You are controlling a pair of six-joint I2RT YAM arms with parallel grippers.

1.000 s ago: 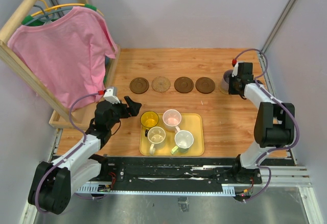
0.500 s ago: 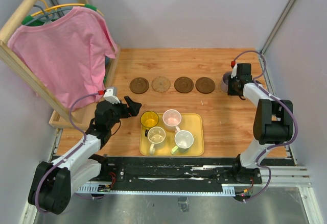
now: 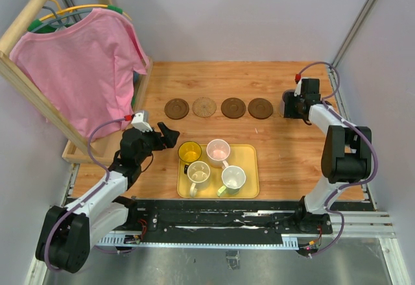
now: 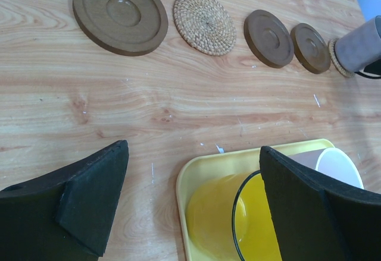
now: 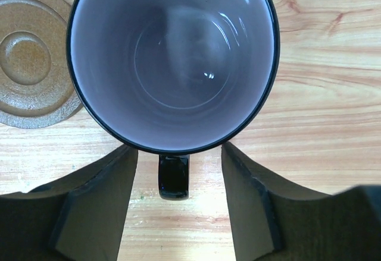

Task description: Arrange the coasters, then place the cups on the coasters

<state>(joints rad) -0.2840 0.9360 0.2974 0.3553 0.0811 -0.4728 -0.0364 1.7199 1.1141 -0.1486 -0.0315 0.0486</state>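
Three brown coasters and a light woven one lie in a row across the table. At the row's right end a grey-purple cup stands on a woven coaster. My right gripper is open, its fingers apart on either side of the cup's dark handle without touching it. On the yellow tray stand the yellow cup, pink cup, cream cup and white-green cup. My left gripper is open, hanging empty over the tray's left edge by the yellow cup.
A pink shirt hangs on a wooden rack along the table's left side. Grey walls close in the back and right. A brown coaster lies just left of the grey-purple cup.
My right gripper has opened and let go of the grey-purple cup's handle. The cup stays where it stood. The left arm has not moved.
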